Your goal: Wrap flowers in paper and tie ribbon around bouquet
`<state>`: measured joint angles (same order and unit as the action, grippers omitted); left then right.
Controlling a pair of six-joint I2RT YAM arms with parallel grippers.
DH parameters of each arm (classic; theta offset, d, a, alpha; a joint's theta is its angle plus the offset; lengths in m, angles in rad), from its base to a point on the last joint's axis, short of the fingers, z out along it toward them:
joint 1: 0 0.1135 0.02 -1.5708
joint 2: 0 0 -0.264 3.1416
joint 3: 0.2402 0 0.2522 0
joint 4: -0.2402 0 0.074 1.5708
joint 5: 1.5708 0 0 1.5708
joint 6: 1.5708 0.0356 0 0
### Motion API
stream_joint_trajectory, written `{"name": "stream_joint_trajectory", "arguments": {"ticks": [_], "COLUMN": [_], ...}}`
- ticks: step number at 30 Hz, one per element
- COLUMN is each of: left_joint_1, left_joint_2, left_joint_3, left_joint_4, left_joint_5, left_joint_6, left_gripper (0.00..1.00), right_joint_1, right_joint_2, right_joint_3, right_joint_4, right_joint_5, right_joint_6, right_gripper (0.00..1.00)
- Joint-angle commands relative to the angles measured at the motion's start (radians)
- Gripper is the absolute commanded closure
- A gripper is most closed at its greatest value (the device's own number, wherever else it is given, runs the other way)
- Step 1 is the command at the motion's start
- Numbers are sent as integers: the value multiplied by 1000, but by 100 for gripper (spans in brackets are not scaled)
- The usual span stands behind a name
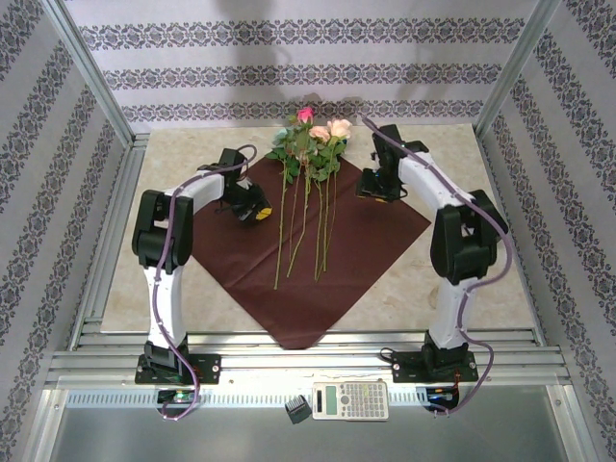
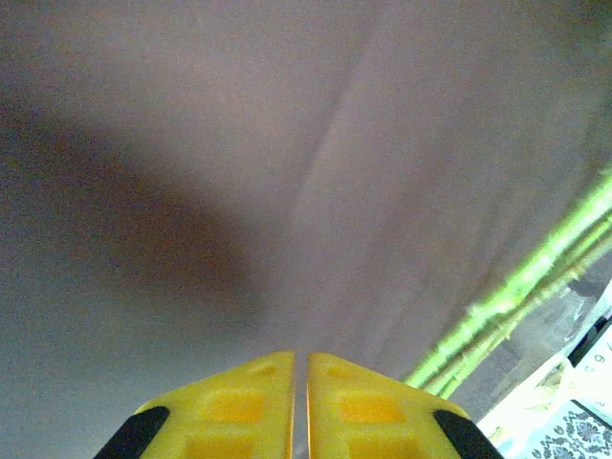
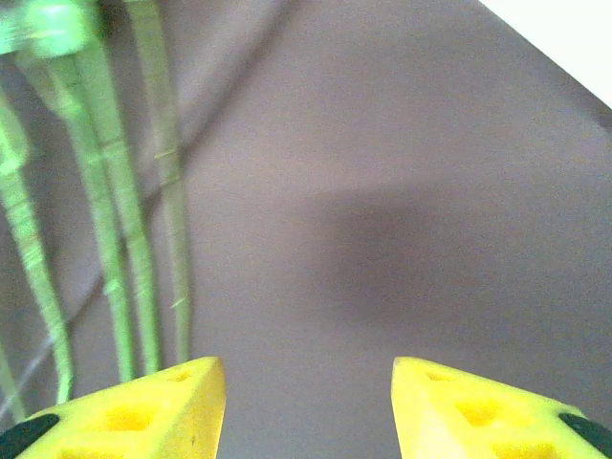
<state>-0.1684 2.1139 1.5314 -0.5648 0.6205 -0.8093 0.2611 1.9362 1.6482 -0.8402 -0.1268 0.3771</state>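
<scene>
Top cam: paper lies as a flat diamond on the table, flowers along its middle, blooms past the far corner. Left wrist cam: left gripper pinched together over paper, stems on its right. Right wrist cam: right gripper spread apart, stems on its left.

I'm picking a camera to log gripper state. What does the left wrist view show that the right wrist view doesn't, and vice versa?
Left wrist view: the left gripper, yellow fingers closed together, and a long crease in the dark brown wrapping paper. Right wrist view: the right gripper, yellow fingers spread wide, plus a pale table corner. Both: that paper and thin green flower stems lying on it.
</scene>
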Motion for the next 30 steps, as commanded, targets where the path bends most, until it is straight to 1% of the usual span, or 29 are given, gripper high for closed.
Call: {"name": "stream_joint_trajectory", "arguments": {"ticks": [1,3,5,8,10,12,14,16,19,21,24,30], "left_joint_1": [18,40,74,144,182,213,232,243,249,249,250,252], "left_joint_2": [-127,-159,-190,-204,-191,-165,-140,-118,-93,-84,-80,-69], "left_joint_3": [-65,-134,-207,-287,-308,-310,-306,-300,-301,-301,-299,-283], "left_joint_4": [-59,-68,-80,-85,-83,-87,-87,-84,-64,-56,-47,-49], "left_joint_5": [2,46,59,81,98,100,95,89,94,97,97,99], "left_joint_6": [12,21,49,101,140,171,197,212,212,208,200,198], "left_gripper": [89,92,94,97,99,100,100,100,100,100,100,100], "right_joint_1": [160,276,399,570,657,715,766,823,891,919,941,960], "right_joint_2": [-79,-107,-117,-91,-47,15,93,157,226,266,315,350], "right_joint_3": [-68,-104,-120,-93,-51,8,89,161,227,253,279,273], "right_joint_4": [-23,-10,0,2,6,0,-37,-70,-122,-152,-195,-196], "right_joint_5": [56,65,62,71,63,41,35,53,91,120,149,164], "right_joint_6": [-112,-140,-167,-195,-205,-207,-219,-244,-269,-271,-266,-258], "right_gripper": [51,52,52,50,47,45,44,40,33,29,27,25]}}
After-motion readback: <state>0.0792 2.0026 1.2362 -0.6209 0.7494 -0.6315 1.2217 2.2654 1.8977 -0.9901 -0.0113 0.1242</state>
